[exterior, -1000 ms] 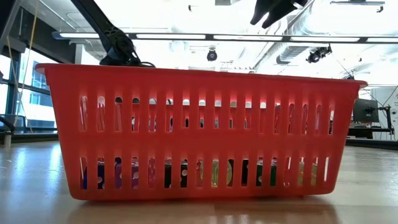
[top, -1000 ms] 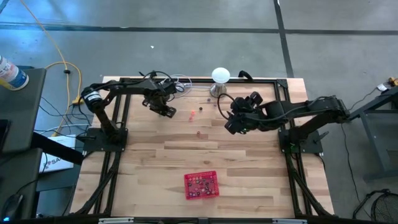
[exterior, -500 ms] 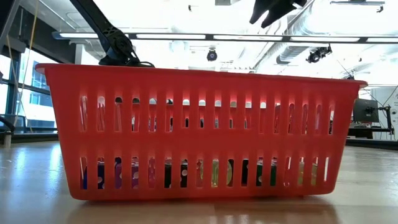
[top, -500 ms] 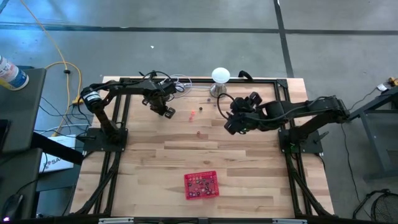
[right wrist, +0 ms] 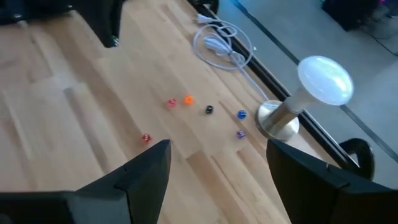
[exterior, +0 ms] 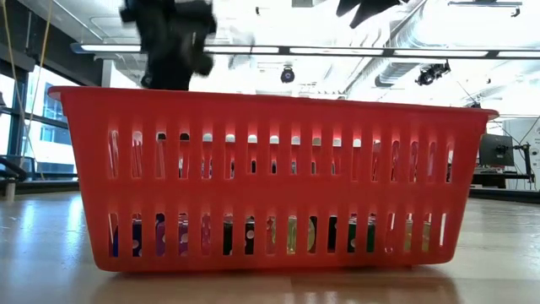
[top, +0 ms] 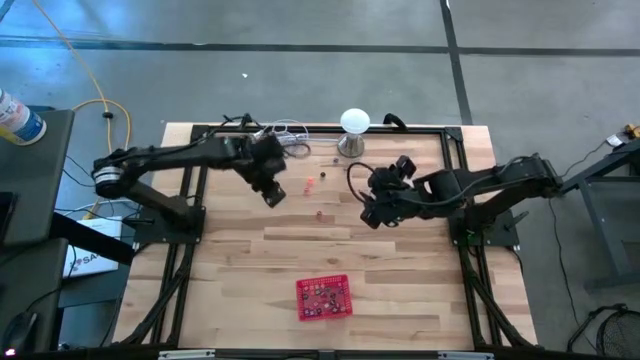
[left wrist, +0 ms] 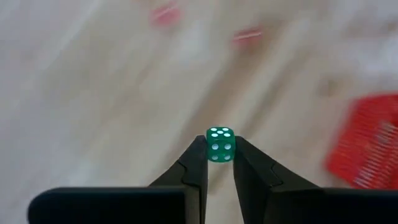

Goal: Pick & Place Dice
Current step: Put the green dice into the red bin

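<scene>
We see the left end effector [left wrist: 217,163] clamped on 1 green die [left wrist: 220,144], pinched between its 2 fingertips [left wrist: 198,152] and lifted clear of the worktop [top: 400,260]. From above, that end effector [top: 272,192] hangs a little left of the worktop's centre, just beside a few loose dice [top: 312,184] lying near the far edge. The right end effector [right wrist: 217,165] has its fingers spread wide apart with nothing between them; it hovers right of centre [top: 375,215]. Past its fingers we count 6 loose dice [right wrist: 188,99], in red, orange, dark and blue, scattered between a coiled white cable [right wrist: 219,42] and a white ball-topped metal stand [right wrist: 305,93]. A red basket [top: 323,297] sits near the front edge, well apart from both arms, with more dice [exterior: 291,232] inside it.
</scene>
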Robot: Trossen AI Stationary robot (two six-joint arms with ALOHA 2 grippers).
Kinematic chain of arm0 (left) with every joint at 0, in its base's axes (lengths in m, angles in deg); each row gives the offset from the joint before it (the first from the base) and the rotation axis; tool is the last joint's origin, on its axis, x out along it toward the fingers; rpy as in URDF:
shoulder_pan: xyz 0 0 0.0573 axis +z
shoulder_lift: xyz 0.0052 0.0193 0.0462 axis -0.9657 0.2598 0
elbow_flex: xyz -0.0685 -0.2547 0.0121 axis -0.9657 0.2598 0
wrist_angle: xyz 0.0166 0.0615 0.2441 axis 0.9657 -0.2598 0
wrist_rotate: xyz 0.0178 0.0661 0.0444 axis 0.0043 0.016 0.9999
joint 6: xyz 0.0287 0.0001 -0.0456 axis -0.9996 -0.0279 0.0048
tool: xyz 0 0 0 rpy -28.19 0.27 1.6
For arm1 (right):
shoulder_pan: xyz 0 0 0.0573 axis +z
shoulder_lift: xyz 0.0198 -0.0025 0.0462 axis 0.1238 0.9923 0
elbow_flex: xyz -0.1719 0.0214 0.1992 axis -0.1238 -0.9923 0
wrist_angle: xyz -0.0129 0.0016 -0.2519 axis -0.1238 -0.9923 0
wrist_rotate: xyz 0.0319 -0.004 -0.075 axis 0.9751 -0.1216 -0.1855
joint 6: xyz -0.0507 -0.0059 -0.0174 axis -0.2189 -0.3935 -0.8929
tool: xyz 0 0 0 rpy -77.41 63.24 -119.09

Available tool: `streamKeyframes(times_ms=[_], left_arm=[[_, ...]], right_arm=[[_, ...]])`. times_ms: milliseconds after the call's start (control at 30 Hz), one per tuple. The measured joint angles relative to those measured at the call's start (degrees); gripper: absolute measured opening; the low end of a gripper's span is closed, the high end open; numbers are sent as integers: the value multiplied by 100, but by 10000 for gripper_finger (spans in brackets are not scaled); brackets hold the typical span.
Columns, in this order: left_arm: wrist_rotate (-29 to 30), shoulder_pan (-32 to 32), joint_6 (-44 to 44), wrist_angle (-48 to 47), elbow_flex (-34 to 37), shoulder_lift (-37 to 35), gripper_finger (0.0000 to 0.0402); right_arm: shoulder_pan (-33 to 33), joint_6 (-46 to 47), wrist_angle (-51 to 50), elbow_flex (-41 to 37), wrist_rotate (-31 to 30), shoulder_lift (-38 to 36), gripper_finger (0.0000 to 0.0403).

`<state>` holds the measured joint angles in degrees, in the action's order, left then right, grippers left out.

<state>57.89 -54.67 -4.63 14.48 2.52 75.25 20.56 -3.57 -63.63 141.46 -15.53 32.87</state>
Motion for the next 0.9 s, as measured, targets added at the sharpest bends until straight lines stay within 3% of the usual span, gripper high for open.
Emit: streamKeyframes(times_ms=[167,367,567,733,900], left_arm=[[830,-1617,548,-26,-1171,3,44],[1073,-2815,1185,253,-2259,759,43],[653,-3455,1169,1279,-2340,1293,47],[481,-3856,1124,1385,-2340,1503,51],[957,-4325,1147,1386,-2317,1667,53]], right_arm=[[345,228,0,0,-28,0,256],[903,626,12,0,-209,0,256],[1326,1202,401,0,-506,9,256],[1788,1505,986,0,-507,13,256],[2096,1691,2001,0,-950,119,256]])
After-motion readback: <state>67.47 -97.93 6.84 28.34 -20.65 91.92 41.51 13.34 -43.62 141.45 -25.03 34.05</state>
